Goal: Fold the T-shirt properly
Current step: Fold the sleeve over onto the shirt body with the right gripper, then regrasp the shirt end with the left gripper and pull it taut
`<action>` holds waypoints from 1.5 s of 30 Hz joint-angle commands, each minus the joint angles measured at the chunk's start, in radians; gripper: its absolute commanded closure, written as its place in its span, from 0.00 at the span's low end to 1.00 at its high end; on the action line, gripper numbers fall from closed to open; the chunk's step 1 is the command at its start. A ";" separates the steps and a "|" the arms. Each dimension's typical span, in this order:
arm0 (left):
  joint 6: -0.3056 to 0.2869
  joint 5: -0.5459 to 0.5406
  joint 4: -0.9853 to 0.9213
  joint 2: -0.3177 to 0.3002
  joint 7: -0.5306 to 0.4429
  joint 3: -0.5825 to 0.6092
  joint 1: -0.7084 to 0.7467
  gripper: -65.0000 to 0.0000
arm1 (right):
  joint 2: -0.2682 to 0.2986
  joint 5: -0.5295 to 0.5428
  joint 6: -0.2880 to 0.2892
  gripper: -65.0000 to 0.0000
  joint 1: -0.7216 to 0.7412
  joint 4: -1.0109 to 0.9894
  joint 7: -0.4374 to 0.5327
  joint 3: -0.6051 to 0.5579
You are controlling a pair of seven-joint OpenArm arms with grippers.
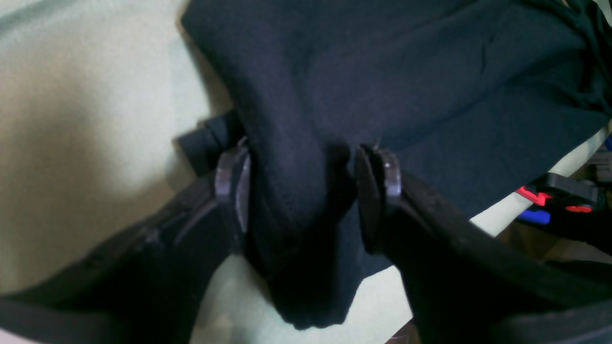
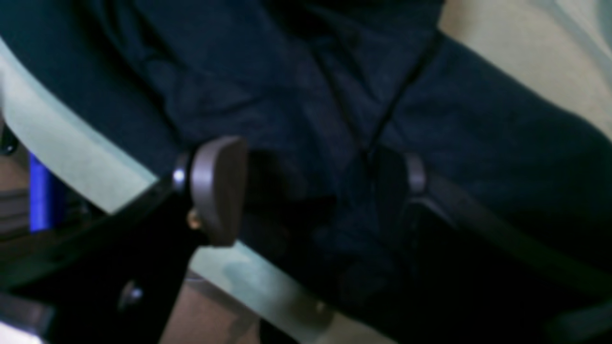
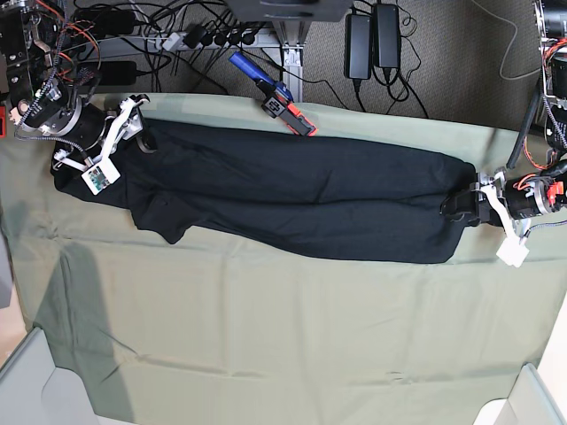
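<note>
Shirt: my large plain black soft T-shirt [image 3: 292, 204] lies stretched left-right across the green-covered table [image 3: 266, 336], for folding.
Left claw [image 1: 306, 191]: wide apart, fabric bunched between, unclamped.
Right claw [image 2: 306, 191]: gaping, cloth draped between, nothing gripped.

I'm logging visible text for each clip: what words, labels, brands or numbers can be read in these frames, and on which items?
None can be read.
T-shirt: plain black, no print visible.
Pale green cloth: no markings.
Red and blue clamp: no legible text at this size.
Power adapters behind the table: any labels are too small to read.
White tags by both grippers: blurred, unreadable.
</note>
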 commanded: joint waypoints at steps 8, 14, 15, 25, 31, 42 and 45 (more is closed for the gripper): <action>-0.009 -0.011 0.014 -0.023 -0.017 -0.007 -0.016 0.46 | 0.005 0.029 0.043 0.36 0.005 0.182 0.007 0.039; -0.009 -0.012 0.014 -0.022 -0.018 -0.007 -0.010 0.46 | -0.029 -0.012 -0.016 0.92 0.071 0.161 0.030 0.075; -0.009 -0.012 0.014 -0.023 -0.018 -0.007 -0.008 0.46 | -0.040 -0.025 -0.032 1.00 0.084 0.145 0.030 0.076; -0.009 -0.012 0.014 -0.023 -0.018 -0.007 -0.002 0.46 | -0.049 -0.231 -0.076 1.00 0.084 -0.019 0.026 0.159; -0.009 0.001 0.014 -0.023 -0.018 -0.007 0.000 0.46 | -0.049 -0.230 -0.076 1.00 0.080 -0.140 0.027 0.238; -0.009 -0.007 0.015 -0.031 -0.025 -0.093 0.003 0.46 | -0.049 -0.183 -0.076 1.00 0.080 -0.284 0.056 0.239; -0.009 -0.021 0.015 -0.042 -0.021 -0.146 0.003 0.46 | -0.050 -0.148 -0.076 1.00 0.080 -0.283 0.056 0.239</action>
